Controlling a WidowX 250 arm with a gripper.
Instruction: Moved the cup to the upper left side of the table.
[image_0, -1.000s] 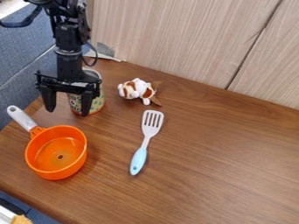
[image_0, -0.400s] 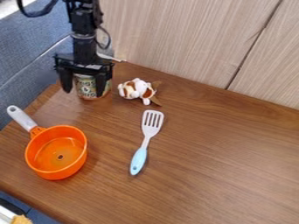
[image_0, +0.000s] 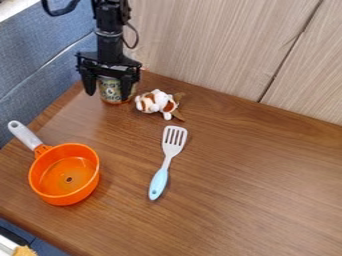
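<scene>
table (image_0: 267, 200) is spreading out in front of the fingers and to their right, its brown wood grain showing. well in front of the fingers and a little to their left, an orange pan (image_0: 65, 175) is resting with its bowl facing up, its pale grey handle pointing away and leftward. to the right of the pan, in front of the fingers and right of them, a spatula (image_0: 163, 167) is lying with its light blue handle toward the camera and its slotted head away. just right of the fingers, a white and brown plush toy (image_0: 157, 102) is lying near the cup (image_0: 111, 90). the black gripper (image_0: 108, 96) is hanging down with its fingers spreading wide apart. between and behind them, the cup is showing upright at the table's upper left; whether a finger is touching it, i cannot tell. beyond the fingers, a pale wood-grain panel (image_0: 214, 50) is rising.
</scene>
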